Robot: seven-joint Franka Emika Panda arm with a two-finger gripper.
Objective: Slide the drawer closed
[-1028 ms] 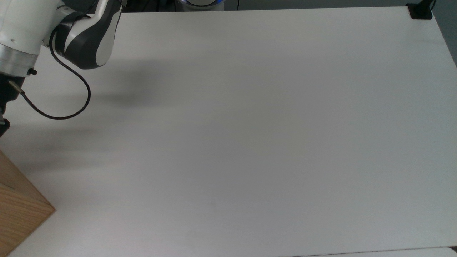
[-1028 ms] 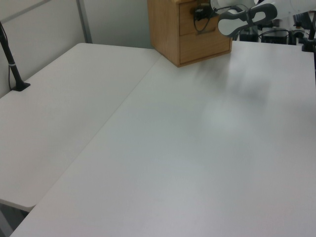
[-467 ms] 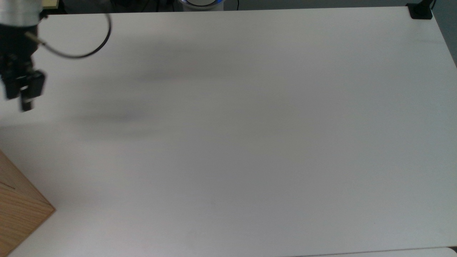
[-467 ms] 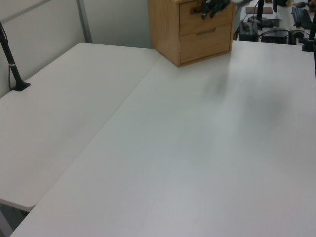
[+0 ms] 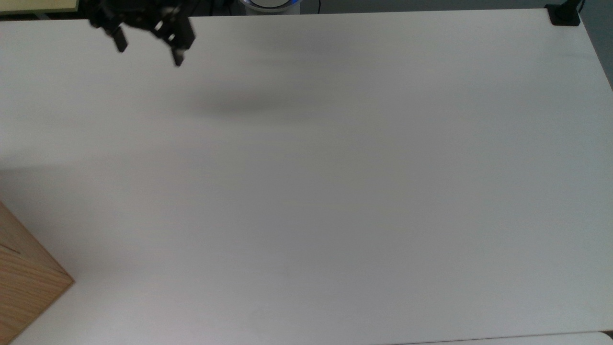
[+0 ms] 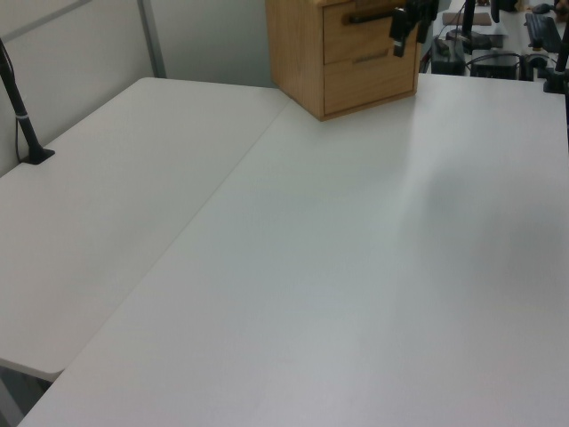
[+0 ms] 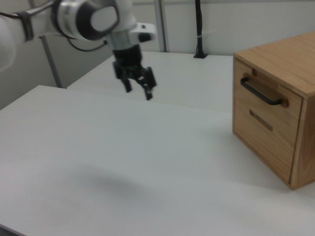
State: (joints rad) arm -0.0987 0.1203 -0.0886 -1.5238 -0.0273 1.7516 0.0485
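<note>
Gripper [image 7: 138, 89] open, empty, well left of drawer [image 7: 264, 97] in the right view — drawer looks shut; next, presumably nothing beyond retreat.

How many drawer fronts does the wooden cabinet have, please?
2. In the right view the drawer with the black bar handle is the upper front of the wooden cabinet; a lower front sits beneath it.

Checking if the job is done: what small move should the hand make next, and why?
Likely just lift clear: the drawer looks flush with the cabinet, and the hand hangs open over the table, well apart from it.
</note>
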